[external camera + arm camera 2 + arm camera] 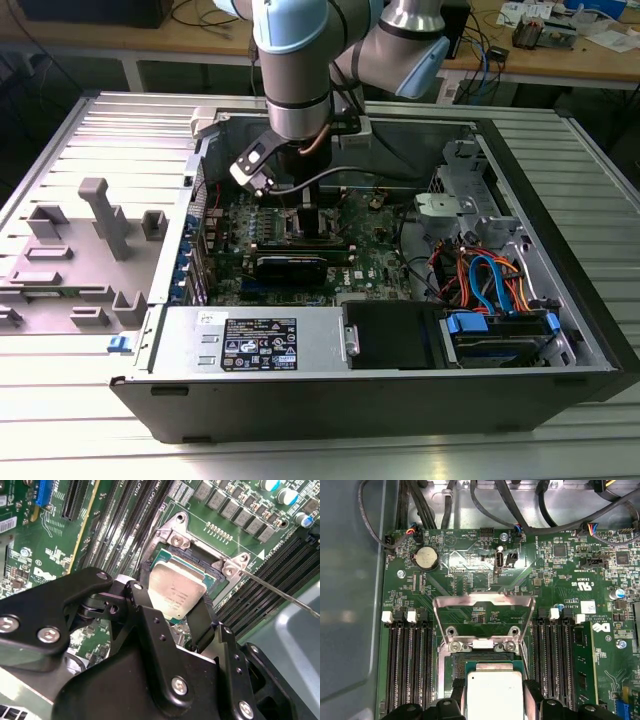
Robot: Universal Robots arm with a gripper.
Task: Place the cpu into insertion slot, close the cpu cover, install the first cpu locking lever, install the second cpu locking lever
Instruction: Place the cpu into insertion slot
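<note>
My pincer was clamped on the cpu, its black fingers pressing two opposite edges, while my arm reached straight down into the open computer case. The cpu, dull silver top up, hung over the insertion slot; whether it touched, I could not tell. The cpu cover stood swung up at the slot's far edge. Black memory slots flanked the slot on both sides, and a coin battery lay beyond the cover.
</note>
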